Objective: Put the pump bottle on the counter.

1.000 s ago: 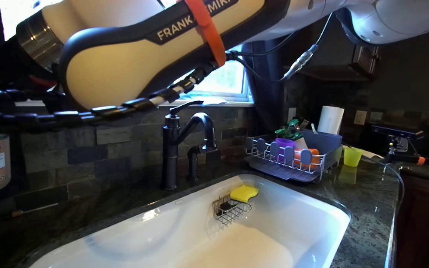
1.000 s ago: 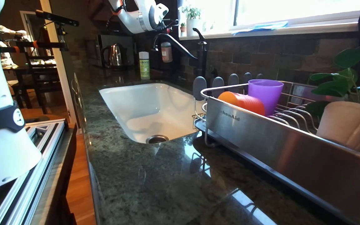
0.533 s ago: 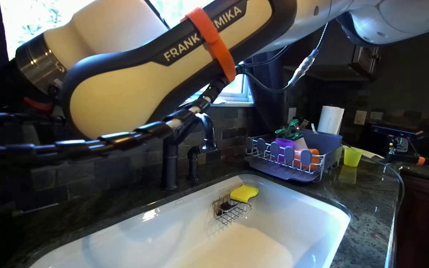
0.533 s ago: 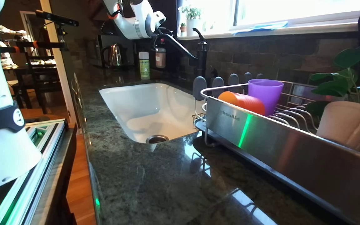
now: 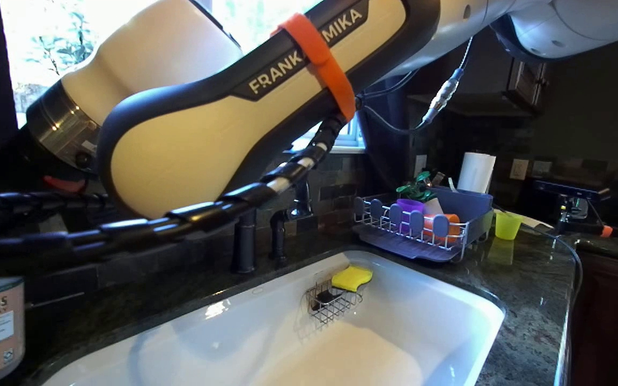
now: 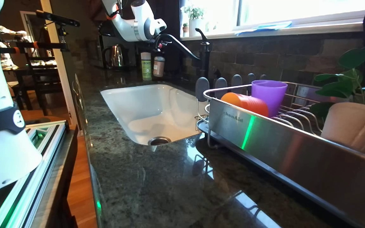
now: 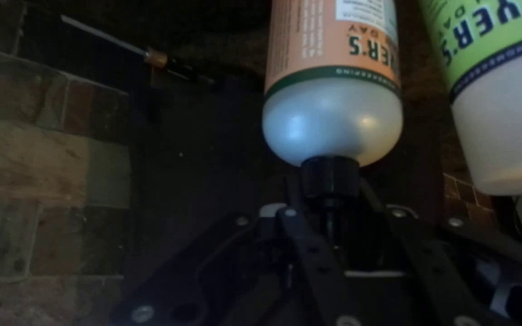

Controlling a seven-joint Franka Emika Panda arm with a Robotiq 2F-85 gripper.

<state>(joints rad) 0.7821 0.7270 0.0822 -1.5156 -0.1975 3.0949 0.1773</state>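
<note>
Black gripper (image 7: pixel 332 190) holds one pump bottle (image 7: pixel 333 113) clamped between two fingers (image 7: pixel 298 228), one green-labelled bottle (image 7: pixel 505 108) alongside.

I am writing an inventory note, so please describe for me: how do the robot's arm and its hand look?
The arm is rounded and white to cream, edged in black. An orange strap crosses its pale lettering, leaving "FRANK" and "MIKA" readable. It also has a black, segmented cable sleeve and a metallic band. The hand is black, with slim bars and silvery screw heads.
</note>
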